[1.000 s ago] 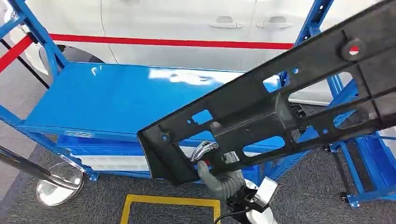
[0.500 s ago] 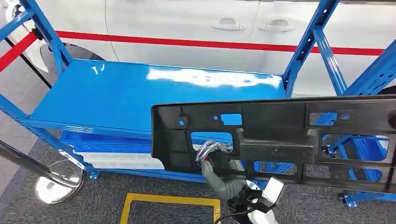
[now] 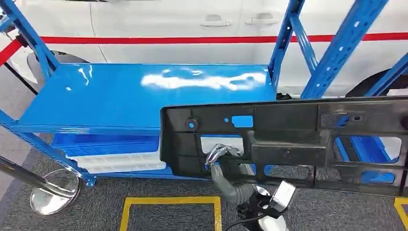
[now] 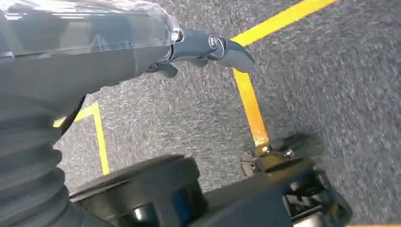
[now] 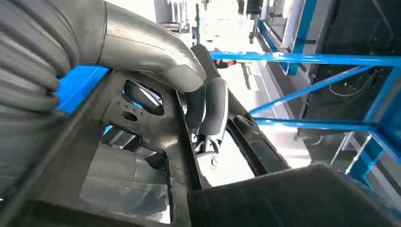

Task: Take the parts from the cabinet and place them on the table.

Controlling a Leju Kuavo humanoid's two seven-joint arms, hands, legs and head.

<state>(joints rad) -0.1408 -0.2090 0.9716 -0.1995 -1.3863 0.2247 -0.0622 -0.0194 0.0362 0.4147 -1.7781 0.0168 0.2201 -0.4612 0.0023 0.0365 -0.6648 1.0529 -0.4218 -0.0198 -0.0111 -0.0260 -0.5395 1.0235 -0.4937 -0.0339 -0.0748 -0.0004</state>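
You are carrying a long black plastic panel (image 3: 298,139) in your right hand (image 3: 222,161), and everything about the coming move is hanging on how that panel is lying relative to the blue surface (image 3: 144,94) ahead. The hand is clamping the panel through one of its cut-outs near the panel's left end; in the right wrist view the fingers (image 5: 208,111) are wrapping around a rib of the panel (image 5: 156,142), so the grip is looking firm. The panel's long axis is running nearly level across the head view, left to right, with most of its length reaching out to your right, past the hand and off the picture's edge.

The surface is sitting ahead and to the left of the panel, beyond it and lower. The panel's far end is hanging in front of the blue rack posts (image 3: 344,48) on the right, so I judge that you are needing to carry the whole piece back away from the blue surface, or that long end is risking a knock against the posts.

Your left hand (image 4: 215,47) is hanging down over the grey carpet (image 4: 331,71) and a yellow floor line (image 4: 250,106); its fingers are curling in on nothing. The right hand is the only one near the panel.
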